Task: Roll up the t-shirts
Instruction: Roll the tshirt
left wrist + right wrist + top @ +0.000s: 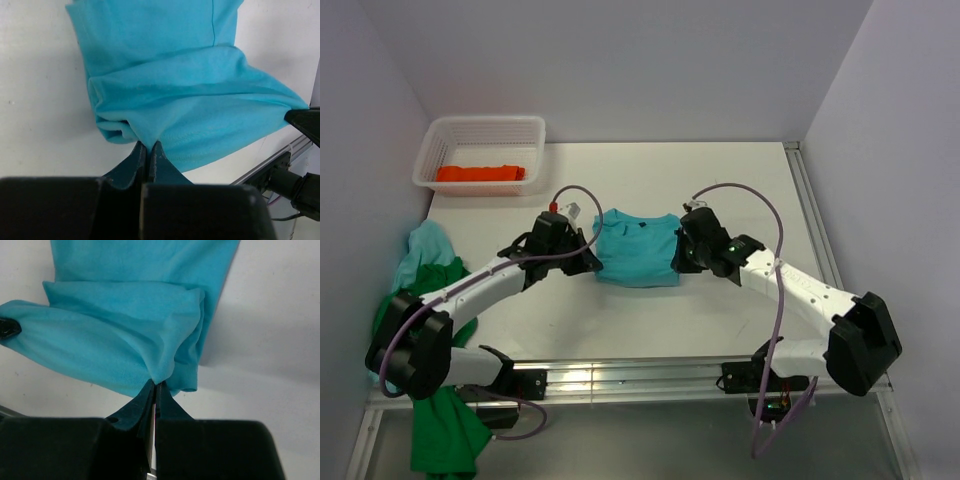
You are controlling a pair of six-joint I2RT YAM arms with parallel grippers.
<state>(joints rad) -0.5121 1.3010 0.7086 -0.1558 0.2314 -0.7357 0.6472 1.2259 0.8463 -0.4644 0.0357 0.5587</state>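
Observation:
The turquoise t-shirt lies folded on the white table between both arms, its near part lifted into a fold. My left gripper is shut on the shirt's left near edge; in the left wrist view the cloth bunches at the jaws. My right gripper is shut on the right near edge; in the right wrist view the cloth is pinched. An orange t-shirt lies in the basket. A dark green t-shirt and a pale blue one hang at the table's left edge.
The white mesh basket stands at the far left corner. A metal rail runs along the table's near edge. White walls close the back and both sides.

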